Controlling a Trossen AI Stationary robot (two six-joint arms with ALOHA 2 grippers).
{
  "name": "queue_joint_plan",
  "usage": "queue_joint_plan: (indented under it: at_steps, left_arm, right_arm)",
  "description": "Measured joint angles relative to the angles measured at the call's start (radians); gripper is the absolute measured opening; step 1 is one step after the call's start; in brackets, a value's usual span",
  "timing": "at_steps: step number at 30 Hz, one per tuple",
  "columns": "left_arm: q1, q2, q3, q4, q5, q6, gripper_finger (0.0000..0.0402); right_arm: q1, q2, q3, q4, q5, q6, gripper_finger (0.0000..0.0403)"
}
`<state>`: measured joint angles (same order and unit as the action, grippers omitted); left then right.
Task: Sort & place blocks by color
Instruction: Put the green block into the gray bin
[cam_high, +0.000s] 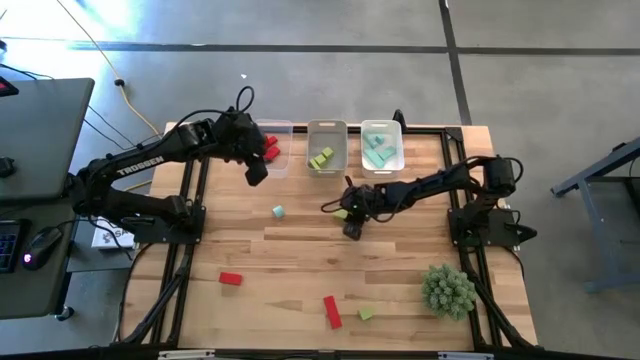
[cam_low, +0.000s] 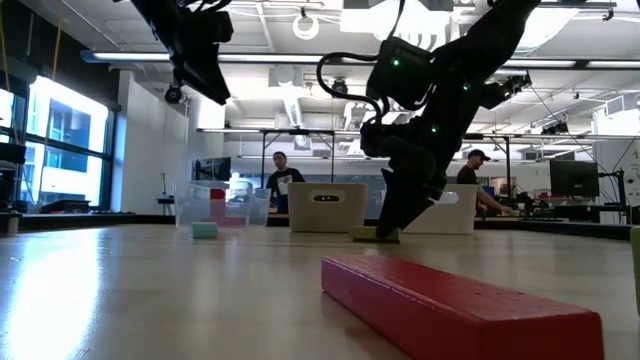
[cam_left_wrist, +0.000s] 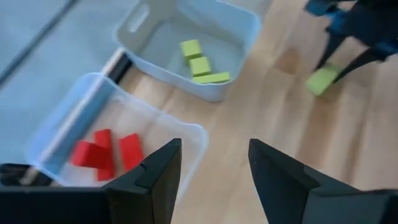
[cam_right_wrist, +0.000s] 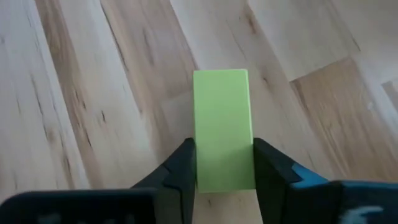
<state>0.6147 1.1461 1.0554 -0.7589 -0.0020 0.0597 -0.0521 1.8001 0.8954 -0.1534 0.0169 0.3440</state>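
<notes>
My right gripper (cam_right_wrist: 224, 155) stands at the table's middle, shut on a yellow-green block (cam_right_wrist: 222, 118), which shows in the high view as block (cam_high: 342, 213). My left gripper (cam_left_wrist: 214, 149) is open and empty, raised over the near rim of the left bin (cam_high: 280, 160), which holds red blocks (cam_left_wrist: 102, 152). The middle bin holds yellow-green blocks (cam_left_wrist: 199, 62) and the right bin teal ones (cam_high: 378, 150). Resting flat on the table are a teal block (cam_high: 278, 211), a red block (cam_high: 231, 279), a red bar (cam_high: 332, 311) and a yellow-green block (cam_high: 366, 313). My right gripper pinches the yellow-green block between its two fingers, one finger (cam_right_wrist: 184, 163) on each long side, at the end nearest the wrist (cam_right_wrist: 224, 177). The fingers slant down from above and from the table's right (cam_low: 400, 205). The block lies flat on the table.
A spiky green plant (cam_high: 447, 290) stands at the table's near right corner. The three bins line the far edge. The red bar (cam_low: 450, 300) lies close to the low camera. People sit in the room beyond the table (cam_low: 282, 172).
</notes>
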Motion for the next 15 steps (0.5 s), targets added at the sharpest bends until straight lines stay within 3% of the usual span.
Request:
queue_joint_plan:
  at_steps: [8,15]
  left_arm:
    - [0.014,0.0,0.0,0.012,-0.166,0.107,0.0175]
    - [0.083,0.003,0.0,0.068,-0.167,0.128,0.0175]
  right_arm:
    - [-0.006,0.011,0.129,-0.092,-0.059,0.023,0.0096]
    - [-0.051,0.008,0.288,-0.105,-0.004,0.01,0.0096]
